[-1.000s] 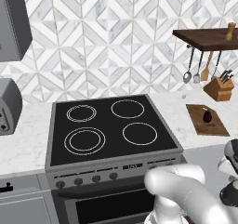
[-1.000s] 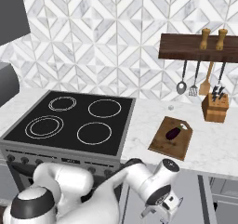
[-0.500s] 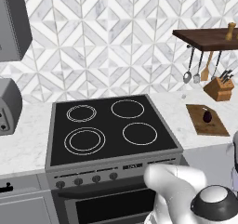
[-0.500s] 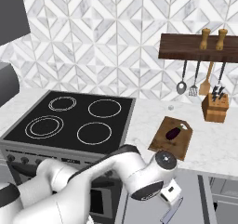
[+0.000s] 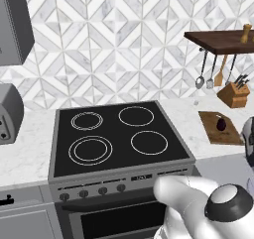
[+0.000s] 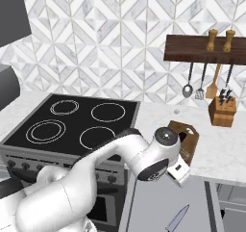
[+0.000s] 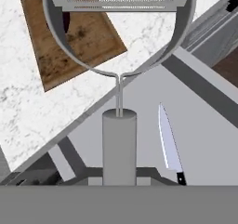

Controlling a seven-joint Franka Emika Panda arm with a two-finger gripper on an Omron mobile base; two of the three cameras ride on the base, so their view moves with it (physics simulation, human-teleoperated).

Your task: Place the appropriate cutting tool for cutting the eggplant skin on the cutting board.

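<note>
Holding a grey-handled peeler [image 7: 119, 79] upright in the hand view, the gripper [image 7: 119, 174] pinches its handle. Compared with half a second ago, the arm [image 6: 144, 156] has risen. A knife [image 7: 169, 144] lies in the open drawer [image 7: 204, 139] just beside. Farther off, the cutting board [image 6: 188, 140] carries the eggplant [image 5: 221, 124] on the marble counter [image 6: 226, 149].

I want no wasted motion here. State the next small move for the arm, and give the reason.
Probably lift the peeler and carry it toward the cutting board, aiming for bare wood. The pincer seems closed on its grey handle above the open drawer, where a knife lies. The board sits on the counter beyond, with the eggplant on it.
</note>
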